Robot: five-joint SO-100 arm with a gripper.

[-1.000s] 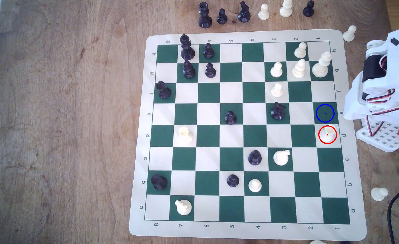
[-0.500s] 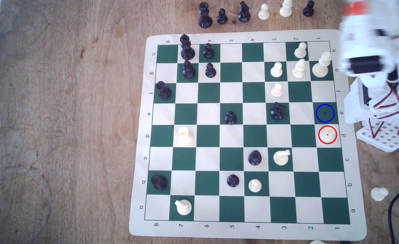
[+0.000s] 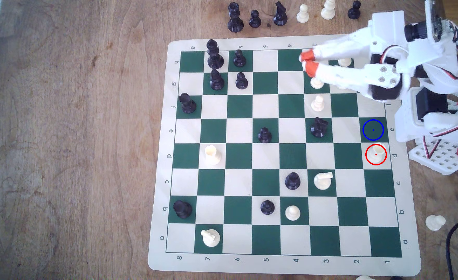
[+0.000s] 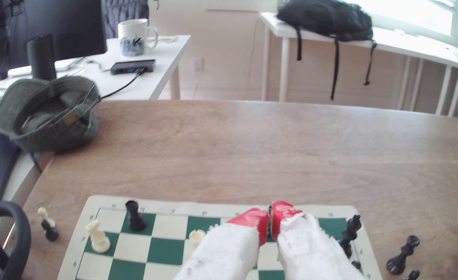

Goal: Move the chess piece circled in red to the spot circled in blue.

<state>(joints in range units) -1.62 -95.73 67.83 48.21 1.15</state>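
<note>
- On your wooden surface (image 3: 74,134) you see a green hat (image 4: 47,113).
- Behind it you have a mug (image 4: 134,36), a black backpack (image 4: 327,18) and a monitor (image 4: 47,24).

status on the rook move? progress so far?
Nothing done: the rook sits in the red ring, and the blue-ringed square is bare. In hand: nothing; the gripper is shut and empty, out over the board's far rows. Left: reach the rook, grasp, lift, place on blue.

The gripper (image 4: 269,219), its red-tipped jaws pressed together and empty, hangs above the chess mat (image 4: 168,204) near the mat's far edge. A green hat (image 4: 47,115) sits at the table's (image 4: 276,150) far corner.
</note>
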